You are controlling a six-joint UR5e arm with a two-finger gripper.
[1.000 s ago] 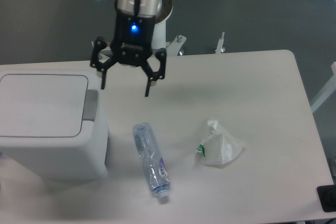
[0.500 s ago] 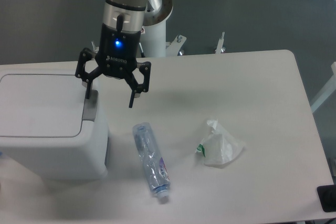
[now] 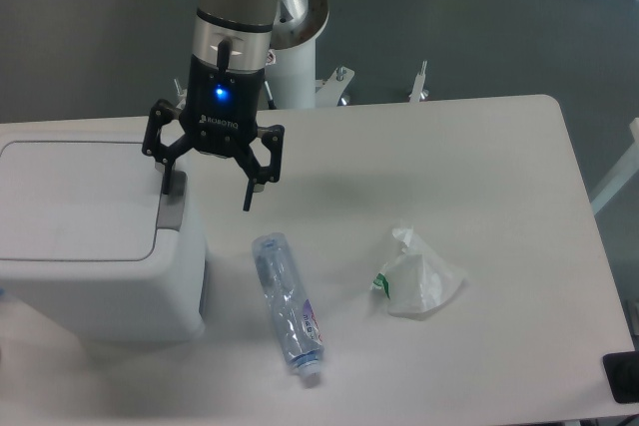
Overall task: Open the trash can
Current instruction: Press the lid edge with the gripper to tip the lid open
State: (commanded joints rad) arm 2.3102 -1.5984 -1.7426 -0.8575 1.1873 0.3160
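1. While the arm hung over the back left of the bench [image 3: 479,147], the jaws stood spread wide with nothing between them; the gripper [image 3: 207,187] pointed downward, a blue light lit on its black body
2. Trash can [image 3: 90,236]: large, white, boxy, rounded corners; sat at the left edge of the bench, its left side cut off by the frame
3. Lid lay flat and shut on the can; grey push tab [image 3: 173,209] showed at the lid's right edge
4. Left finger [image 3: 166,175] came down right at the grey tab, its tip at or just above the tab's back end; whether it touched could not be told
5. Right finger [image 3: 249,192] hung over bare bench to the right of the can, clear of everything
6. Crushed clear plastic bottle [image 3: 288,308] lay on its side just right of the can, cap end toward the near edge, a small label near the cap; apart from the can wall
7. Crumpled white wrapper [image 3: 419,276] with a bit of green print lay to the right of the bottle, well apart from the can
8. White pedestal [image 3: 297,57] of the arm stood behind the bench's far edge
9. Dark object [image 3: 624,378] sat at the bench's near right corner, mostly out of frame
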